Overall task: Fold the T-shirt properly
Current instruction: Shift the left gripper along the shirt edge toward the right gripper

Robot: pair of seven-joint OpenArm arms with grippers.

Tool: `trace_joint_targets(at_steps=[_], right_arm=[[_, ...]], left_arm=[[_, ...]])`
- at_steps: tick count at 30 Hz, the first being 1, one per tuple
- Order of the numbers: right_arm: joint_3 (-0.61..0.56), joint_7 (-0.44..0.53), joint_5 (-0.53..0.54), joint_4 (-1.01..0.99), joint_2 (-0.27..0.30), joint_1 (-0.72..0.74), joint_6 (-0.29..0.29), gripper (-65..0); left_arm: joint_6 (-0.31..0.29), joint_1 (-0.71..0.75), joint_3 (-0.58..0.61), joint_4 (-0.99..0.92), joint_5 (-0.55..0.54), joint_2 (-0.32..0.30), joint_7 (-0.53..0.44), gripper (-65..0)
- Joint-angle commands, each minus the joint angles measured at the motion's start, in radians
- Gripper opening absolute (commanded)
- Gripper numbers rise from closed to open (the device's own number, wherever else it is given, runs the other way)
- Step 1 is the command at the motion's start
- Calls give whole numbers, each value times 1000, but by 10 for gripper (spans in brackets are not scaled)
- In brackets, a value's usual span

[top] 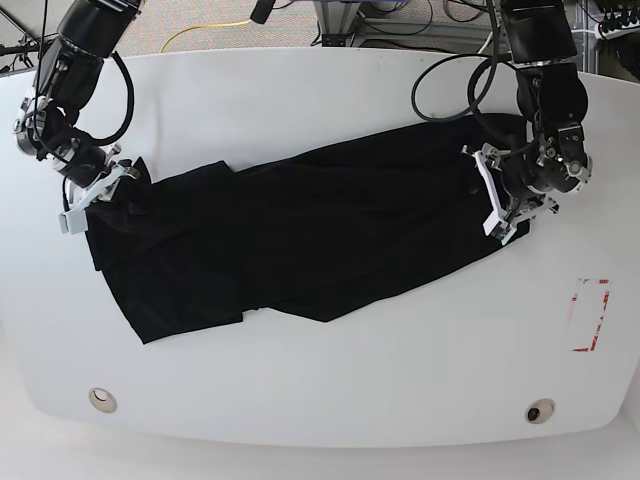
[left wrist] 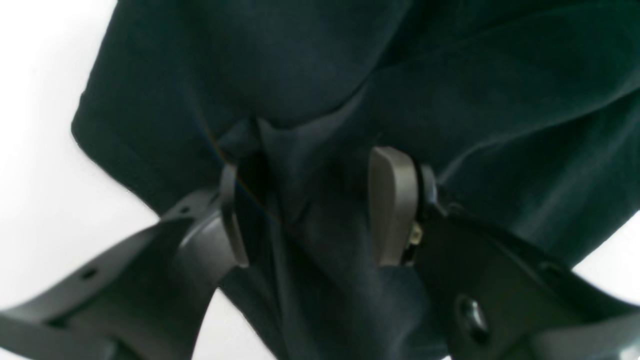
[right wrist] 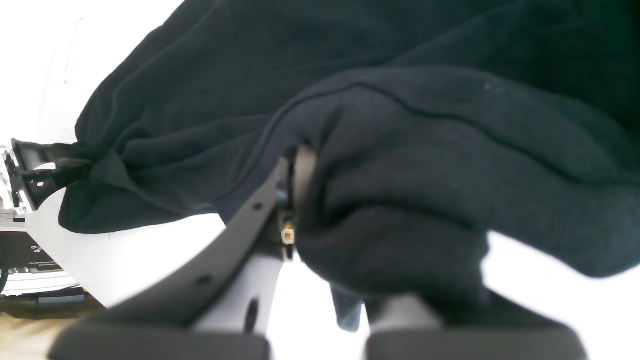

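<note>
Black cloth of one T-shirt (top: 300,240) sprawls mid-surface (top: 320,380) between two tools: left tool (left wrist: 307,210) gaping astride a fold, right tool (right wrist: 300,200) clamped on fabric.

Bright, even overhead light washes the white table (top: 330,380) nearly to glare in both wrist views. The black T-shirt (top: 300,240) swallows detail. Close-up gripper fingers (left wrist: 392,205) look soft; base-view edges curve slightly.

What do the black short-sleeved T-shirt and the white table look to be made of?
Black short-sleeved T-shirt: soft matte knit fabric, probably cotton; it lies in limp creases and shows a stitched seam. White table: smooth hard top, perhaps laminate or painted board; flat, even, faintly glossy.
</note>
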Motion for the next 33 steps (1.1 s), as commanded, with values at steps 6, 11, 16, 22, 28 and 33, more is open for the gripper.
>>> trace_joint_targets(at_steps=[6,11,16,22,28,33], right_arm=[[5,20,25,15,20,16,1,-650],[5,20,25,15,20,13,1,-650],[6,20,25,15,20,13,1,-650],[8,20,25,15,20,13,1,-650],[6,20,25,15,20,13,1,-650],[6,20,25,15,22,13,1,-650]], left_arm=[[3,-40,14,13,-7,-5,-10,-353],[-2,-43,14,-50,-8,-4,-10,-524],[-2,-66,14,-126,-8,-10,-15,-650],[-2,-66,12,-131,-8,-24,-15,-644],[-5,-64,7,-113,-14,-31,-12,-650],[-5,-58,-34,-34,-14,-25,-12,-650]])
